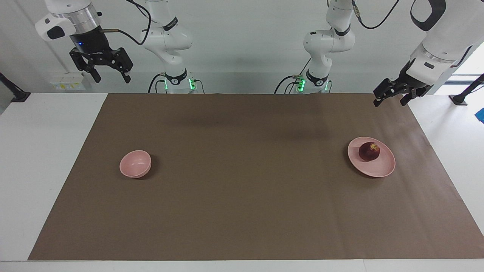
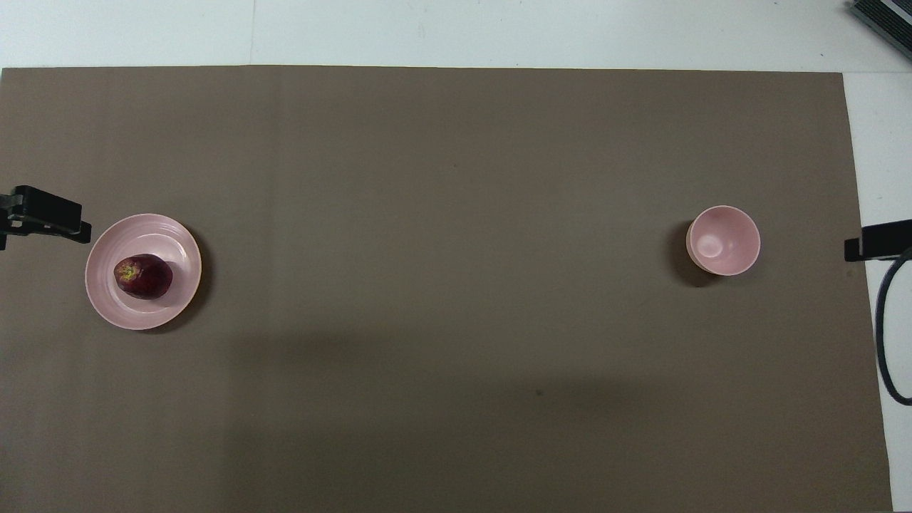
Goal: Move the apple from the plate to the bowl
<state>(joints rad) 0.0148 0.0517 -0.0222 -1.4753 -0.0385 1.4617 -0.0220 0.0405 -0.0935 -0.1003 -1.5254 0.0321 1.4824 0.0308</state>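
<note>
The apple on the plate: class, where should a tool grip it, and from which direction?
Grip the apple across its round middle, coming straight down from above. It lies on its side on the shallow plate, stem end sideways, so its flanks are exposed and the low rim does not block descending fingers.

I'm counting one apple (image 1: 369, 151), one plate (image 1: 382, 168), one bowl (image 1: 135, 164), and one brown mat (image 1: 242, 196) lying on the surface (image 1: 45, 151).

Overhead edges crop both tools; fingers perhaps unseen.
</note>
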